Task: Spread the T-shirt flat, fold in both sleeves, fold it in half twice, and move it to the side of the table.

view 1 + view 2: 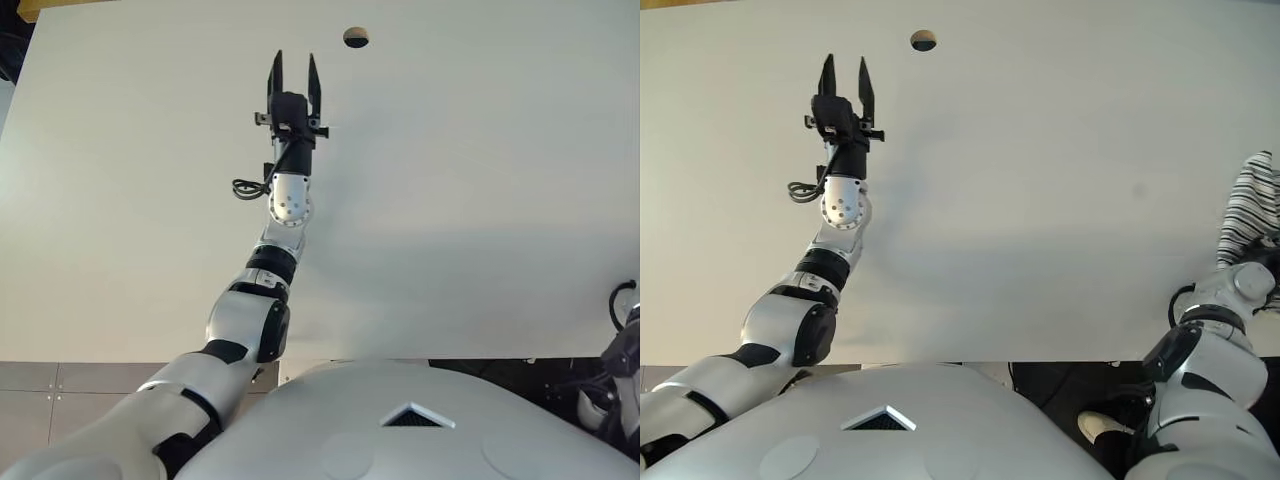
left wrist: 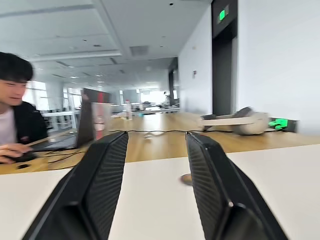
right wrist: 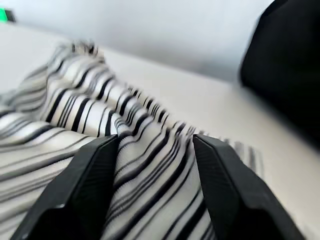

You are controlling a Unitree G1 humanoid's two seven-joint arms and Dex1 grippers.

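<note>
Far to the right on the surface (image 1: 480,200), the striped T-shirt (image 1: 1246,205) lies bunched, with the right pincer (image 3: 155,142) open astride a fold. Closing on one thin layer may let the shirt slip off the side; the left pincer (image 1: 295,62), released, hangs well apart.

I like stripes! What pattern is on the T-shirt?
The T-shirt has black and white stripes, clearest in the right wrist view.

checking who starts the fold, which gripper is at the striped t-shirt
The right gripper, open and straddling the striped T-shirt. The left gripper is open over the table near the hole, away from the cloth.
</note>
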